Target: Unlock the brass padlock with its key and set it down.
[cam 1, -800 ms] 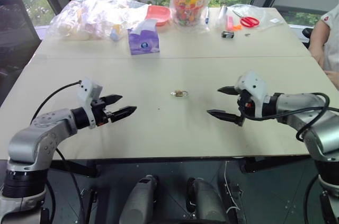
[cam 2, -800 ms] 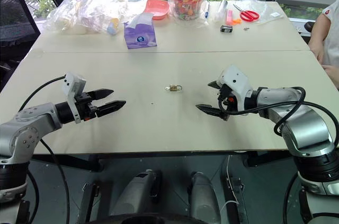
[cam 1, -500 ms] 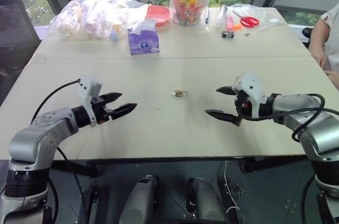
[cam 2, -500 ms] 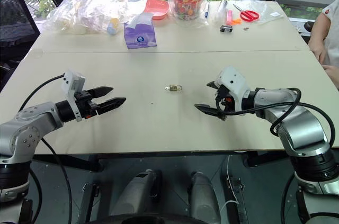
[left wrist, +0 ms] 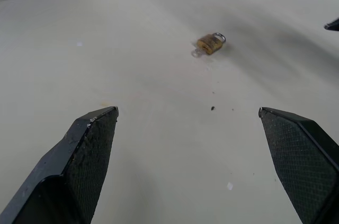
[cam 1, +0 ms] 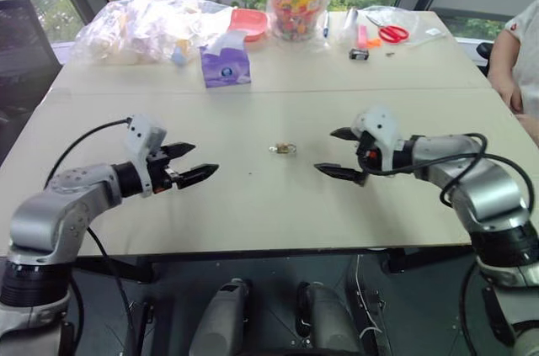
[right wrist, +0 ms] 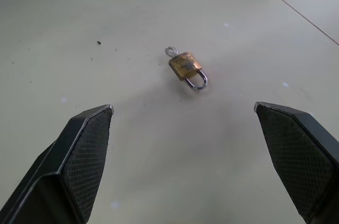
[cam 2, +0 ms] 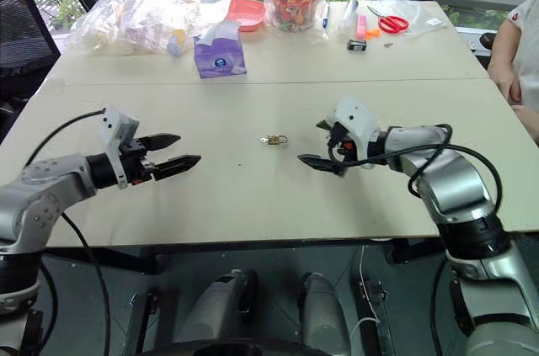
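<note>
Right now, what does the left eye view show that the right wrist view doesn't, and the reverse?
The left eye view alone takes in both open grippers, left gripper and right gripper, flanking the lock, plus the purple tissue pack and red scissors at the far side of the table. The right wrist view alone makes out the key sticking out of the lock's body, opposite the shackle. Both show the brass padlock lying on the table, untouched.

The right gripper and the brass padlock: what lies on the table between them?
Nothing: in the right wrist view, bare table separates the open right gripper from the brass padlock.
</note>
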Robot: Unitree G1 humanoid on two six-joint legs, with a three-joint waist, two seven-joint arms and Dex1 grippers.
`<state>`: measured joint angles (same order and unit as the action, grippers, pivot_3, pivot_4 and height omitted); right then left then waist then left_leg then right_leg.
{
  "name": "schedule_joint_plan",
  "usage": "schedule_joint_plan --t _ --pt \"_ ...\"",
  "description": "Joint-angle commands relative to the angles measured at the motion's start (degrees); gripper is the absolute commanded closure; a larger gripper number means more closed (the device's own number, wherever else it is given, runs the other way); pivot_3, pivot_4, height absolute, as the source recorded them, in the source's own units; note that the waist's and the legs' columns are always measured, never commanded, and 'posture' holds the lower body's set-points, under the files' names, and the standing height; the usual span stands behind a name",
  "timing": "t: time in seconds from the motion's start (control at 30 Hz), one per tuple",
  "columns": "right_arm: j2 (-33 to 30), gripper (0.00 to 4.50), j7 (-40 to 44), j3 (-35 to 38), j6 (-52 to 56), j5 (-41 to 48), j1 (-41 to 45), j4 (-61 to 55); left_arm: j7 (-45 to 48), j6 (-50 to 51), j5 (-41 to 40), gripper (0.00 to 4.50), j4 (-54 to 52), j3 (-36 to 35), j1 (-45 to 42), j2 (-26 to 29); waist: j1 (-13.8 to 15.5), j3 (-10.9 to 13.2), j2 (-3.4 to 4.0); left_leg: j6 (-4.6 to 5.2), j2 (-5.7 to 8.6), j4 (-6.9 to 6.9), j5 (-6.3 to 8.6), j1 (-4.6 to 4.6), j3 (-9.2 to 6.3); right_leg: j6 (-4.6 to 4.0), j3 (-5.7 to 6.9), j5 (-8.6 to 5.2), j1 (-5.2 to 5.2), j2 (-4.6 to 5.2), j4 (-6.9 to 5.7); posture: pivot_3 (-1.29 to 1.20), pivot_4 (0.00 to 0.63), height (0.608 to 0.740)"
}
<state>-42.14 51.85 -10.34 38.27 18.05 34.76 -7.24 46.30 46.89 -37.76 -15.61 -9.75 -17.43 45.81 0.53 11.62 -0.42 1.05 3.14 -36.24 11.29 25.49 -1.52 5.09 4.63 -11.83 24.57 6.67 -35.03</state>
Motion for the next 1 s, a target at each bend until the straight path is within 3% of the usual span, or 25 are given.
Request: schedule_joint_plan --t 0.03,0.2,0.4,0.9,1.0 --pt "3.6 0.0 3.4 -3.9 -5.4 -3.3 6.6 8.1 6.8 0.7 -2.0 0.02 -0.8 -0.7 -1.9 5.0 -0.1 0.0 0.0 0.0 0.0 0.0 -0.01 0.0 0.01 0.0 0.0 0.0 0.0 -0.03 -0.01 0.0 0.15 0.74" --pt "10.8 0.0 6.3 -8.1 -13.2 -7.9 14.0 23.4 9.4 0.2 -0.9 0.02 0.2 -0.1 -3.0 8.0 0.1 0.0 0.0 0.01 0.02 0.01 -0.02 0.01 0.02 0.1 -0.01 0.04 0.01 -0.08 -0.03 0.0 0.15 0.74" --pt "18.0 0.0 9.4 -10.7 -22.2 -13.3 20.9 40.6 7.1 1.0 -1.5 0.02 -2.7 -1.0 -1.2 5.9 -0.2 0.0 0.0 -0.07 0.03 0.02 -0.08 -0.05 0.01 0.23 -0.03 0.12 0.0 -0.13 -0.12 0.0 0.15 0.74" --pt "24.7 0.0 10.7 -13.2 -32.2 -24.7 30.7 66.0 1.7 1.7 -2.7 0.02 -6.9 -2.6 2.5 2.8 -1.6 0.0 0.01 -0.37 0.02 0.09 -0.26 -0.29 -0.07 0.2 -0.18 0.13 -0.01 -0.24 -0.51 0.0 0.15 0.74" --pt "25.6 0.94 10.5 -13.2 -33.3 -26.2 31.8 68.7 1.5 1.5 -2.4 0.0 -6.6 -2.2 2.2 2.4 -1.7 0.0 0.01 -0.41 0.0 0.09 -0.28 -0.36 -0.07 0.19 -0.21 0.14 -0.04 -0.28 -0.54 0.0 0.15 0.74"
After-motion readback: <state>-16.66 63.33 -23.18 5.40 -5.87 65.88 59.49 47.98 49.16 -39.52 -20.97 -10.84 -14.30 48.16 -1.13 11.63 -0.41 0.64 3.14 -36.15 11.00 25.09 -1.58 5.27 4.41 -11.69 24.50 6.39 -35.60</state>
